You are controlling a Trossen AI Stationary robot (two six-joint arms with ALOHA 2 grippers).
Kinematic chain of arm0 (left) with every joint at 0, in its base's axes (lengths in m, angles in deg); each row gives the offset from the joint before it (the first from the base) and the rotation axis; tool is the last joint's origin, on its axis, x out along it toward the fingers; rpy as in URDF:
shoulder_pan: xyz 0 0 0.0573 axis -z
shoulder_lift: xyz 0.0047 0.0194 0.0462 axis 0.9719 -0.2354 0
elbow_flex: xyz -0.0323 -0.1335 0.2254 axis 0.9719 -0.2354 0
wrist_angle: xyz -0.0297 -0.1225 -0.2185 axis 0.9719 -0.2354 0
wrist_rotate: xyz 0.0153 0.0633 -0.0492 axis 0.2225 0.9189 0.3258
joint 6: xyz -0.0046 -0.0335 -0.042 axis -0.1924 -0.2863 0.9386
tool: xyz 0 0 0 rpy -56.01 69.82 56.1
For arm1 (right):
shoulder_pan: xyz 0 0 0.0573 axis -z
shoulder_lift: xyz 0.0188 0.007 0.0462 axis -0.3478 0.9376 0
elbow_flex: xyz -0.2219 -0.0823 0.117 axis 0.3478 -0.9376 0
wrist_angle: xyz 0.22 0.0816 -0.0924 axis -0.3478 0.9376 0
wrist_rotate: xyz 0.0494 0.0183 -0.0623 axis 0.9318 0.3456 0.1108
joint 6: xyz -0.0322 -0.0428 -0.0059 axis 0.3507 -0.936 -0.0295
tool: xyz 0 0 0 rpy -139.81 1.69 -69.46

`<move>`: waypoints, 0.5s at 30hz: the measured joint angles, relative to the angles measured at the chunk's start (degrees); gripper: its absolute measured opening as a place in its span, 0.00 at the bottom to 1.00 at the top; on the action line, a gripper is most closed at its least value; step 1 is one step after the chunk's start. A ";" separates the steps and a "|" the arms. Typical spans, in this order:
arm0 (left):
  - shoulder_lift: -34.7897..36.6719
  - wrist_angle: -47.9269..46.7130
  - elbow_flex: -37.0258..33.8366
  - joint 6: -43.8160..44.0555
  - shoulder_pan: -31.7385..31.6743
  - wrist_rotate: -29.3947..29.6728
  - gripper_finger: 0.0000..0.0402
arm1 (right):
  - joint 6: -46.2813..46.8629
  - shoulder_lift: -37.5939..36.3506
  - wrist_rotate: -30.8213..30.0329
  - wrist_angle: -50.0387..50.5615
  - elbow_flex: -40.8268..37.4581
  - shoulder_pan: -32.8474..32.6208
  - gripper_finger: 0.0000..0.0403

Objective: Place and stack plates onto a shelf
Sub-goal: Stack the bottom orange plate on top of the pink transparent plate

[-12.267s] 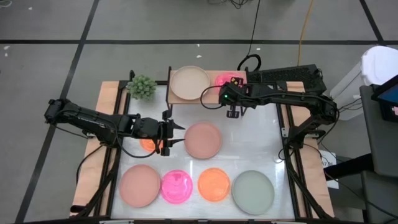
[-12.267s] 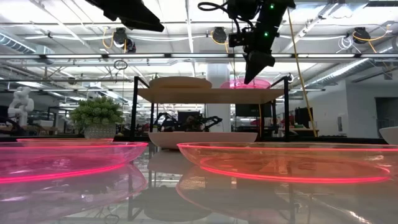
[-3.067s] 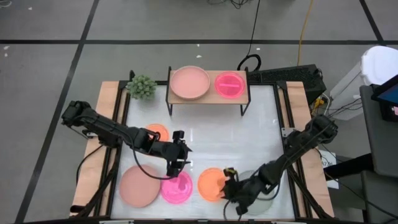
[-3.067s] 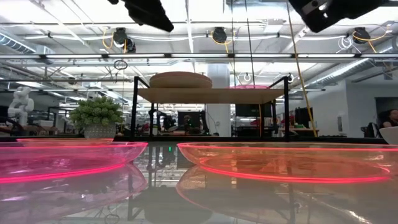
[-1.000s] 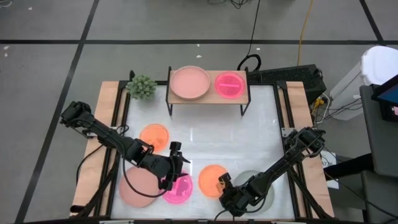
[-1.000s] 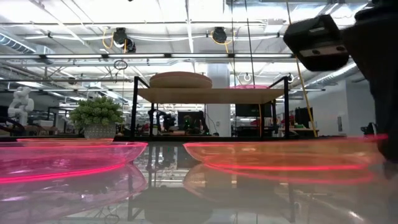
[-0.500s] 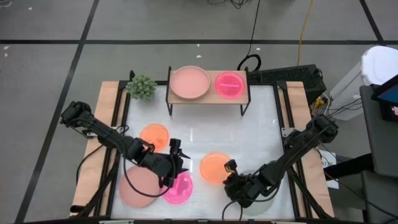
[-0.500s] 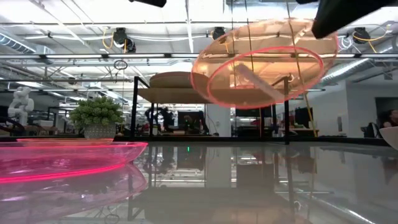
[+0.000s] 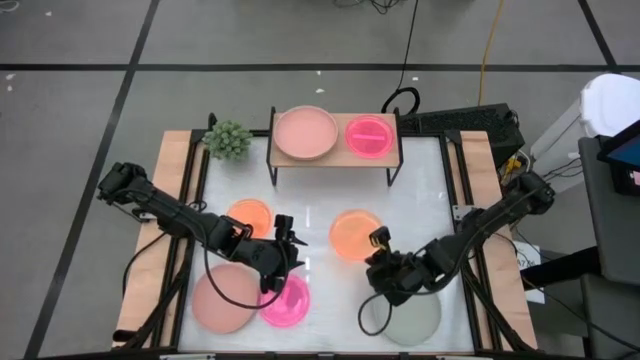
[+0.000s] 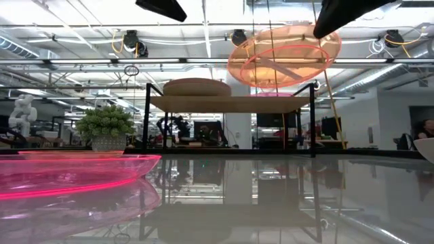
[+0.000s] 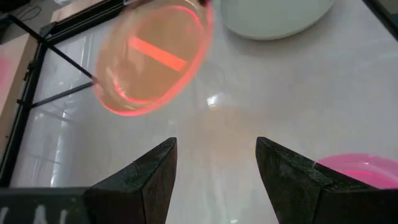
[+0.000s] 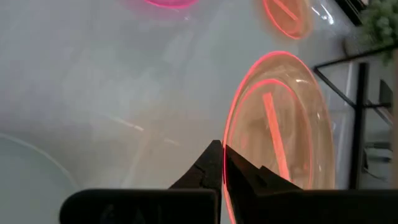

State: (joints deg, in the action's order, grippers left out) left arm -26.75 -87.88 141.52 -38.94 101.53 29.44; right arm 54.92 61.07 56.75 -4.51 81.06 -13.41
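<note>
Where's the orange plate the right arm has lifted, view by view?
High: orange plate at table centre, by the right end effector.
Low: plate aloft, upper right, above the shelf.
Left wrist: plate upper left.
Right wrist: plate held edge-on, centre right.
Shared landmark: magenta plate on the table in front.

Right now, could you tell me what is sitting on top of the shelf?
On the shelf: a dusty pink plate and a magenta plate. Whether plates lie beneath them cannot be seen.
</note>
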 joint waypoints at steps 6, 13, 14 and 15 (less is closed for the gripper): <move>0.00 -2.01 0.00 0.20 -0.39 0.00 0.56 | -4.09 -2.18 -0.01 1.89 0.00 3.66 0.00; 0.00 -2.65 0.00 0.22 -0.39 0.00 0.56 | -9.23 -4.99 0.00 2.73 0.00 8.06 0.00; 0.00 -2.62 0.00 0.14 -0.43 0.00 0.56 | -9.82 -5.48 0.02 3.01 0.00 8.78 0.00; 0.00 -2.60 0.00 0.00 -0.50 0.00 0.56 | -10.30 -5.94 0.02 3.22 0.00 9.50 0.00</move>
State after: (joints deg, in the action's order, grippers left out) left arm -26.75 -90.48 141.52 -38.94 101.03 29.44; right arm 44.63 55.13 56.77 -1.29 81.06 -3.90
